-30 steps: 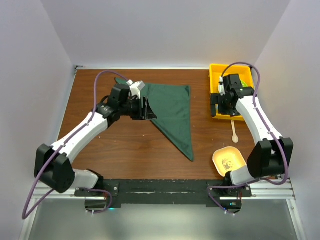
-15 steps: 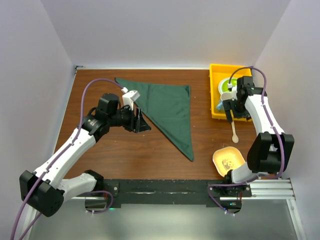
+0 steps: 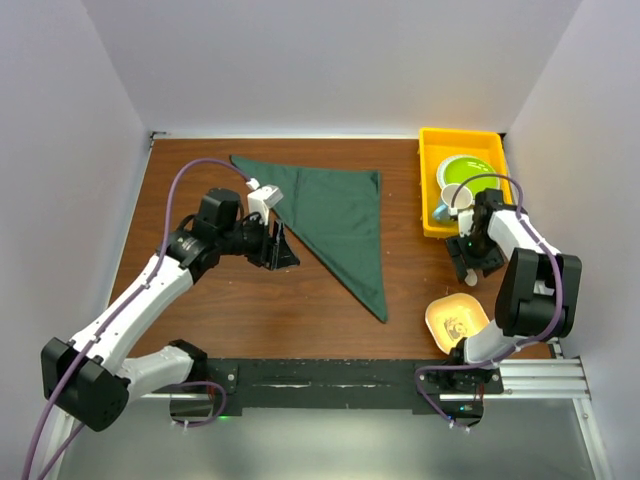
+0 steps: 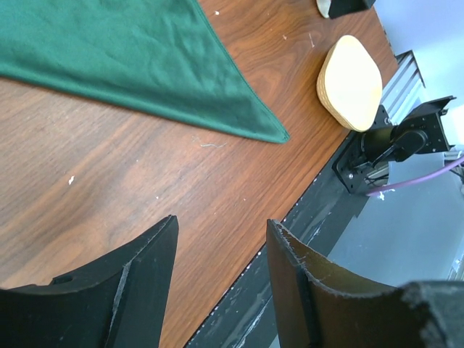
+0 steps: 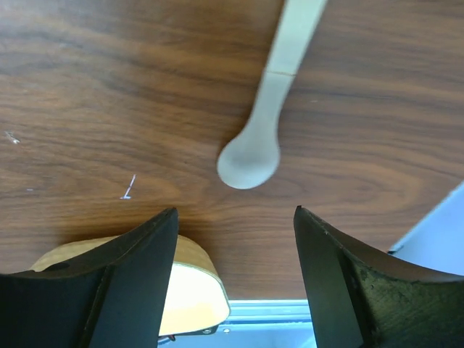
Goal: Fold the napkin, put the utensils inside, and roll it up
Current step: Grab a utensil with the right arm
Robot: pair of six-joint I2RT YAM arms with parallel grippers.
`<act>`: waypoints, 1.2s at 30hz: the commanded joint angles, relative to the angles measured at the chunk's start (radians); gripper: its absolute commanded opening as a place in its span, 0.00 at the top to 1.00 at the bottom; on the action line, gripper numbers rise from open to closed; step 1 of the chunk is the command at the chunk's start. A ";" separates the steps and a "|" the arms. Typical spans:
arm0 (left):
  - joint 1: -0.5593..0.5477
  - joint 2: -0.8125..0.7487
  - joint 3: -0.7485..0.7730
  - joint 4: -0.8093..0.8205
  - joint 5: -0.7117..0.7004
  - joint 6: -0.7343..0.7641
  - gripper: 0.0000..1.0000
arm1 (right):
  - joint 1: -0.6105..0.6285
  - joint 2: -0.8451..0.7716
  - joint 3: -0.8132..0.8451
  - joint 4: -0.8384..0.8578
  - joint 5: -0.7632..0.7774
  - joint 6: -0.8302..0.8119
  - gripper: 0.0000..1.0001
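Note:
The dark green napkin (image 3: 335, 220) lies flat on the table, folded into a triangle; its near tip shows in the left wrist view (image 4: 145, 65). My left gripper (image 3: 283, 245) is open and empty, just left of the napkin's slanted edge. The pale beige spoon (image 5: 264, 127) lies on the bare wood below the yellow tray; in the top view only its bowl end (image 3: 471, 279) shows past my arm. My right gripper (image 3: 468, 268) is open and empty, hovering right over the spoon, with the bowl end just ahead of its fingers (image 5: 130, 275).
A yellow tray (image 3: 431, 185) at the back right holds a green plate (image 3: 467, 172) and a white cup (image 3: 455, 196). A pale yellow bowl (image 3: 457, 320) sits near the front edge, close to my right gripper, and also shows in the right wrist view (image 5: 185, 290).
My right arm swung from over the yellow tray down to the spoon on the table. My left gripper moved only a little, staying near the napkin's left edge.

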 commanded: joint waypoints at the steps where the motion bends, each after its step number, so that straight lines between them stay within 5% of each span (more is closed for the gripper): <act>1: 0.018 0.011 -0.004 0.005 0.013 0.020 0.44 | 0.000 0.005 -0.006 0.092 -0.027 -0.029 0.30; 15: 0.053 0.009 -0.025 -0.019 0.013 0.018 0.45 | -0.002 0.094 -0.038 0.187 -0.041 -0.029 0.31; 30: 0.066 -0.017 -0.047 -0.035 0.007 0.027 0.45 | -0.002 0.111 -0.043 0.184 -0.024 -0.041 0.78; 36: 0.067 -0.019 -0.050 -0.024 0.009 0.026 0.45 | -0.002 0.023 -0.042 0.149 -0.026 -0.026 0.82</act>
